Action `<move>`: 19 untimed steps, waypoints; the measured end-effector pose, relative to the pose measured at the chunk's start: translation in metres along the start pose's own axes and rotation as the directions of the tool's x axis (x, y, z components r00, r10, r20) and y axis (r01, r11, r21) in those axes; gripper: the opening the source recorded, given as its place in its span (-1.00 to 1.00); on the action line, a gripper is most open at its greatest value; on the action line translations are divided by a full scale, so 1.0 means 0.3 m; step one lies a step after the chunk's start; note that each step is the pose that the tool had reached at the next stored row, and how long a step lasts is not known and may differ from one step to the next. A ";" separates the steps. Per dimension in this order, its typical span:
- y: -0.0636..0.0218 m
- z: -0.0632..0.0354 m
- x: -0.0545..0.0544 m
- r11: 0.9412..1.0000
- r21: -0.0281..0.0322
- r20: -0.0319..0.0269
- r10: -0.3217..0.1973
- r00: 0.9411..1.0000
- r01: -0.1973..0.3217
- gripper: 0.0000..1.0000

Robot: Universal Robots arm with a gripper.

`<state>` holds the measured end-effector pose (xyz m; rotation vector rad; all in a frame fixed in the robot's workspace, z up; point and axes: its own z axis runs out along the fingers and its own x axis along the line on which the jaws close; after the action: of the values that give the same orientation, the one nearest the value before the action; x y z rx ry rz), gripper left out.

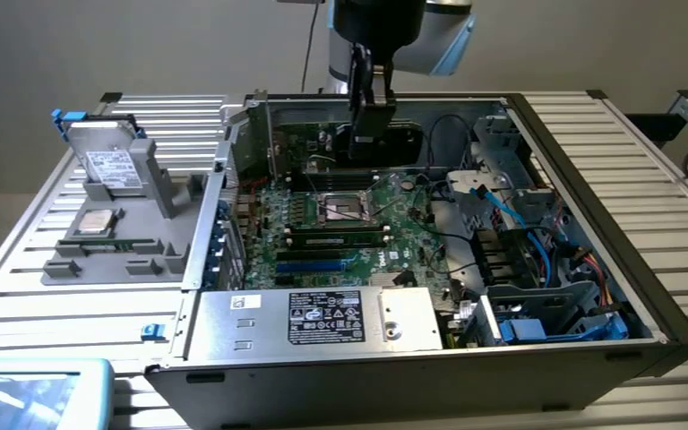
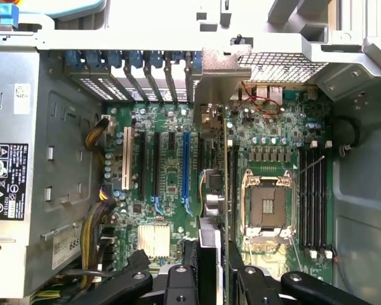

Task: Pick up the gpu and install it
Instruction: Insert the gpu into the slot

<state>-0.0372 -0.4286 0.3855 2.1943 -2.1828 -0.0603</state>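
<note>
Exterior view: my gripper (image 1: 365,76), half closed, pinches the gpu (image 1: 372,125) upright at twelve o'clock above the motherboard (image 1: 344,215). Wrist view: the gpu (image 2: 213,254) sits edge-on between the fingers (image 2: 178,286). I judge it light, stiff and fragile, best held by its edges.

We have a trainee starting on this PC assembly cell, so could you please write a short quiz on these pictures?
1. True or false: the gripper holds the gpu on edge above the inside of the open computer case.
2. Where does the silver drive with a white label lie? A) inside the case; B) on the grey tray outside the case, at the exterior view's left; C) in the gripper.
3. Fill in: among the motherboard's long expansion slots, one is a white slot and one is ____.

Key: 1 true; 2 B; 3 blue, the blue slot.
</note>
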 end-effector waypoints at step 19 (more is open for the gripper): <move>0.058 0.070 -0.001 1.000 -0.001 -0.032 0.002 0.999 -0.002 -0.43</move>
<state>-0.0559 -0.4284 0.3656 2.1765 -2.1681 -0.0262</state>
